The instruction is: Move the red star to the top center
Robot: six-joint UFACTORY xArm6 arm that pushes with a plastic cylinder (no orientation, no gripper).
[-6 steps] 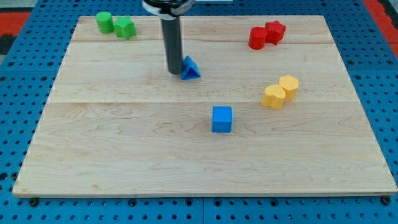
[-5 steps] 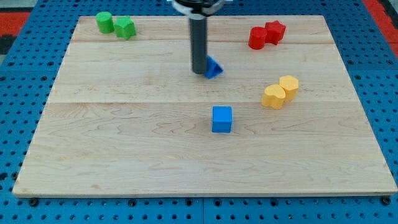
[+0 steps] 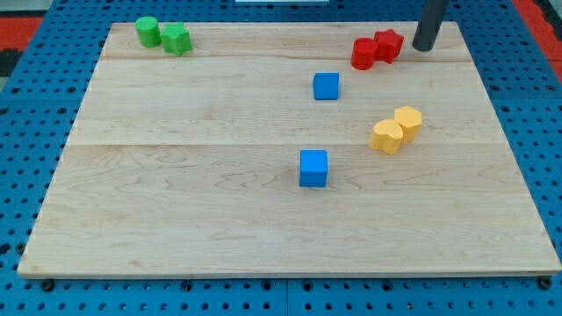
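Observation:
The red star (image 3: 388,44) sits near the view's top right, touching a red cylinder (image 3: 363,53) on its left. My tip (image 3: 424,48) rests on the board just to the right of the red star, a small gap away. The dark rod rises out of the view's top.
The wooden board (image 3: 176,219) also holds a small blue block (image 3: 326,85) left of the reds, a blue cube (image 3: 313,168) at centre, two yellow blocks (image 3: 395,129) at right, and a green cylinder (image 3: 147,31) and green block (image 3: 176,39) at top left.
My tip has moved from the board's upper middle to the top right, beside the red star. The small blue block was pushed rightward and now sits apart from the tip.

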